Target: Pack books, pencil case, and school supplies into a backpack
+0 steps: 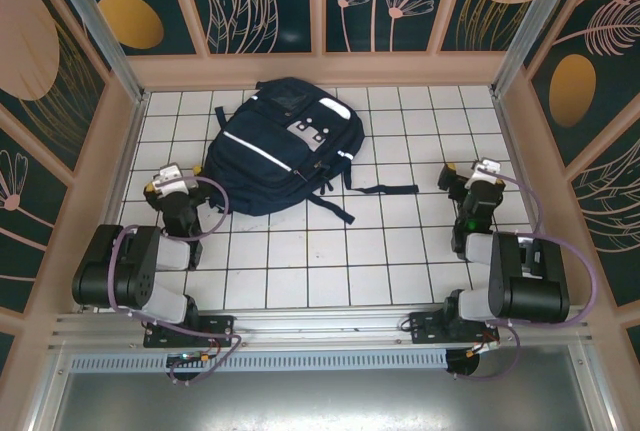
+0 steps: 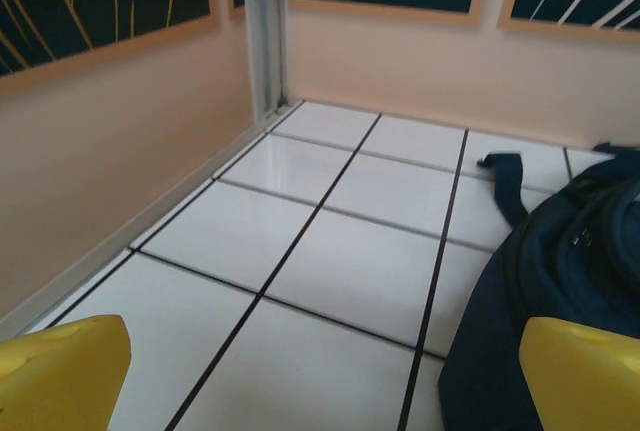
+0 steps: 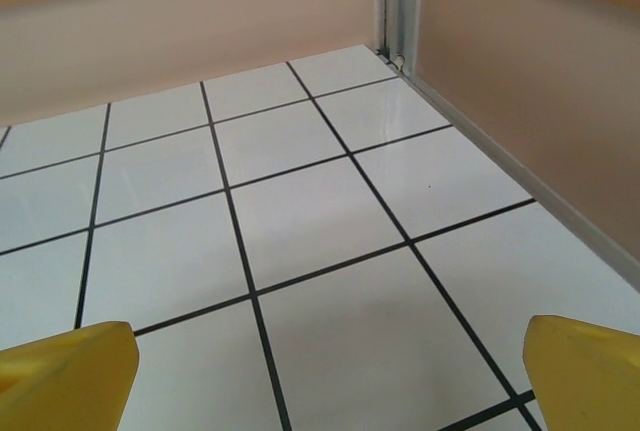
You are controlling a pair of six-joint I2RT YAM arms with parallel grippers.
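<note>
The navy-blue backpack [image 1: 280,146] lies flat on the white tiled table, at the back centre, with its white stripes and grey patch facing up. My left gripper [image 1: 165,179] sits low just left of it, open, with nothing between its yellow fingers [image 2: 60,371]. The left wrist view has the backpack's [image 2: 560,261] side at its right edge. My right gripper [image 1: 480,173] is at the right side, well apart from the bag, open over bare tiles [image 3: 330,371]. The books, pencil case and school supplies are out of view.
Dark straps [image 1: 385,189] trail from the backpack toward the right, and one strap end [image 2: 505,181] lies on the tiles. Peach walls [image 1: 135,141] enclose the table on three sides. A metal post [image 2: 265,31] stands in the far left corner.
</note>
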